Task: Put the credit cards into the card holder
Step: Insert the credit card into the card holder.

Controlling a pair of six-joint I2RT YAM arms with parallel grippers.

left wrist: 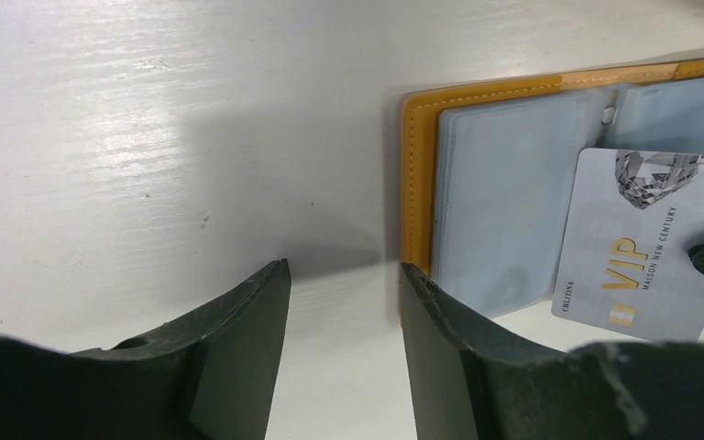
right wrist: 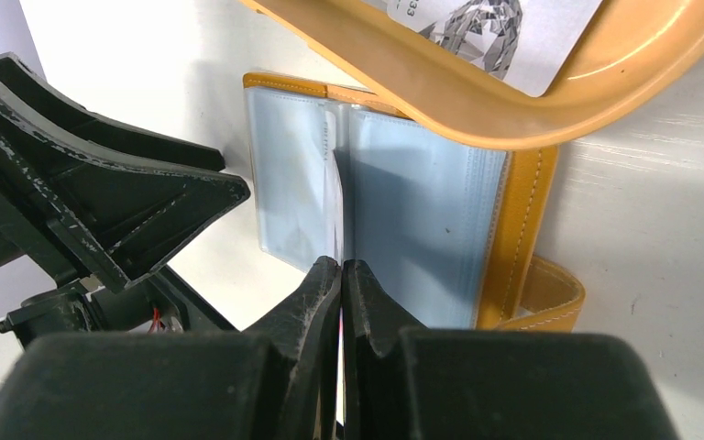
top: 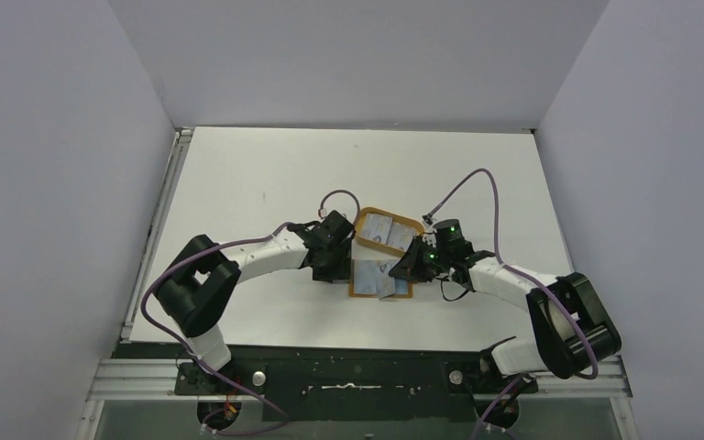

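— Sliding it in edge-first? The right gripper point(right wrist: 341, 275) is clamped on the credit card point(left wrist: 642, 266), over the open card holder point(left wrist: 414, 174) between both grippers.
— Yes; the left gripper point(left wrist: 344, 280), jaws apart, should pin the holder's left cover.

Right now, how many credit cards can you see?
2. One VIP card is pinched by the right end effector over the open card holder; a second card lies in the oval tray. More may be stacked under it or hidden in the pockets.
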